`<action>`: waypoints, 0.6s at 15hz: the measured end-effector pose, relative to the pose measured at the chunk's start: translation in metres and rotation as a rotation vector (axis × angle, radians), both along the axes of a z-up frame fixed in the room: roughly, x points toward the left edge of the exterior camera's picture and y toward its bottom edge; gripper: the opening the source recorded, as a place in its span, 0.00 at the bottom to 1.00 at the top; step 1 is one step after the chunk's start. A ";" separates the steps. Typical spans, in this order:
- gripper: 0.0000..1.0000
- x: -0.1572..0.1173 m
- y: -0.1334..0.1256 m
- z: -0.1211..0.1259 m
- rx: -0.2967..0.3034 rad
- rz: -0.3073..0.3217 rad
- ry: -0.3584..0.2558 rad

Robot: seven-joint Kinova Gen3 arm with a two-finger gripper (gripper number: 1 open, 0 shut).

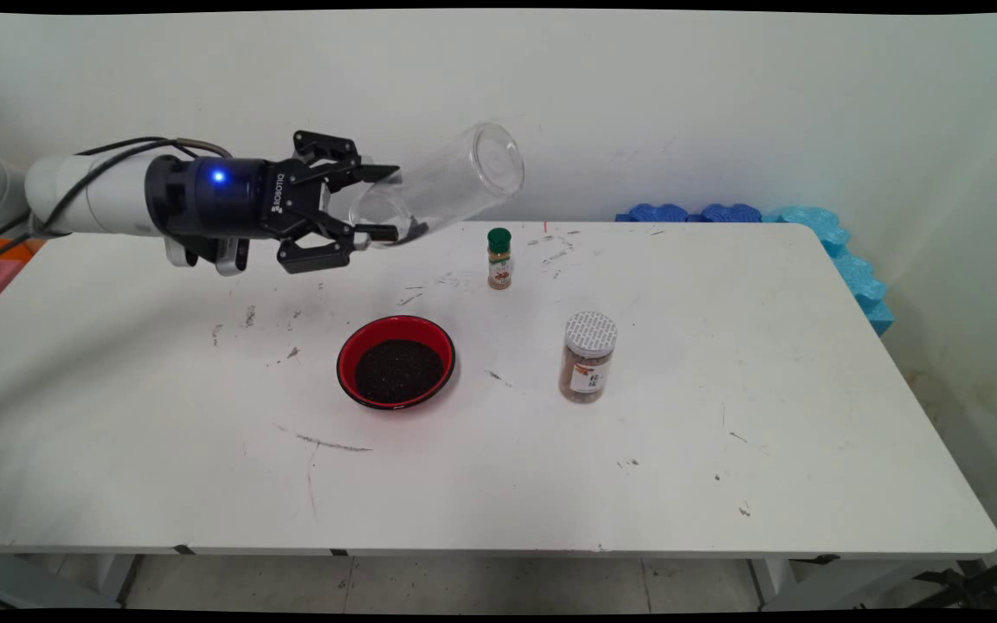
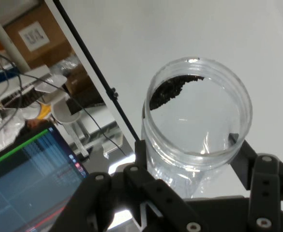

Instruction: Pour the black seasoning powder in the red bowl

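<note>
Clear jar (image 1: 442, 192), gripped by the closed gripper (image 1: 377, 203), hangs tilted in the air behind the red bowl (image 1: 395, 361) of dark grains; a steady, firm hold seems wise.

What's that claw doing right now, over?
Claw shut on clear jar, tilted, high over table. Dark grains inside. Red bowl below. Over.

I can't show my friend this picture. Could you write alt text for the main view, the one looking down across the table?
A gripper holds a clear jar tilted in the air above a white table. Below it sits a red bowl of dark grains, with a green-capped spice bottle and a white-lidded jar standing to the right.
</note>
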State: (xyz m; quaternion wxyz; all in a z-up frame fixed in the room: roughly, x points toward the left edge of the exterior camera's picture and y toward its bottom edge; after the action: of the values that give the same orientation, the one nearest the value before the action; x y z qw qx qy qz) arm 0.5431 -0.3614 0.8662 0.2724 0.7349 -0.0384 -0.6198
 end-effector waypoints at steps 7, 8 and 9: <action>0.00 0.003 0.003 -0.009 -0.025 -0.028 -0.118; 0.00 0.004 0.004 -0.010 -0.037 -0.035 -0.145; 0.00 0.005 0.003 -0.012 -0.053 -0.044 -0.172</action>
State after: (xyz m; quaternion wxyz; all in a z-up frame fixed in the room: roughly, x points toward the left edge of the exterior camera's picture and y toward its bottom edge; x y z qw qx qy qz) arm 0.5480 -0.3581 0.8546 0.2736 0.7769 -0.0941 -0.5592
